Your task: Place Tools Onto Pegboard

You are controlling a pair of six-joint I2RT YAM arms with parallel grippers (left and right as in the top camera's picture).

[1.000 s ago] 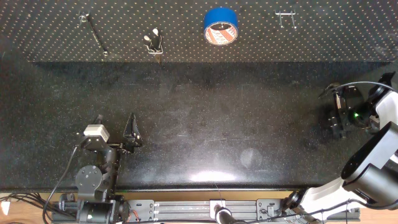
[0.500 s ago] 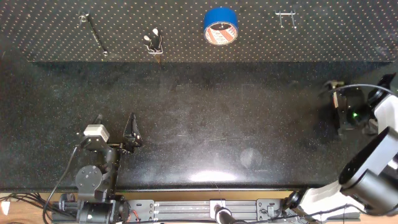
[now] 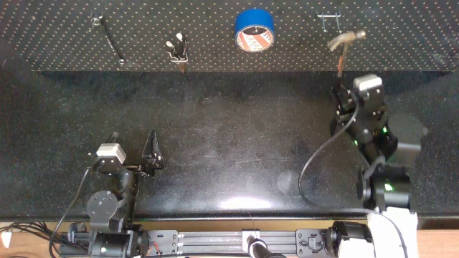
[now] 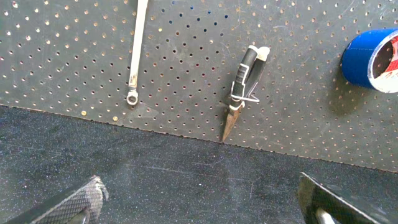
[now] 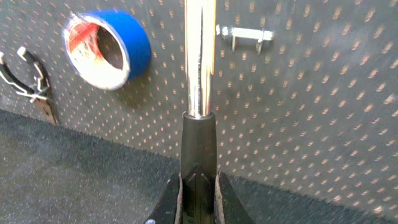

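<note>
My right gripper is shut on the black handle of a hammer. The hammer's chrome shaft rises in front of the pegboard, its head just right of and below a bare double hook, seen as the hook in the right wrist view beside the shaft. The right gripper clamps the handle from both sides. My left gripper rests low at the table's front left, open and empty, facing the board as the left gripper.
On the pegboard hang a wrench, pliers and a blue tape roll. They also appear as the wrench, pliers and tape. The black tabletop lies below the board.
The right arm swung in from the table's far right edge and lifted the hammer up toward the pegboard near the double hook. The left arm has not moved.
</note>
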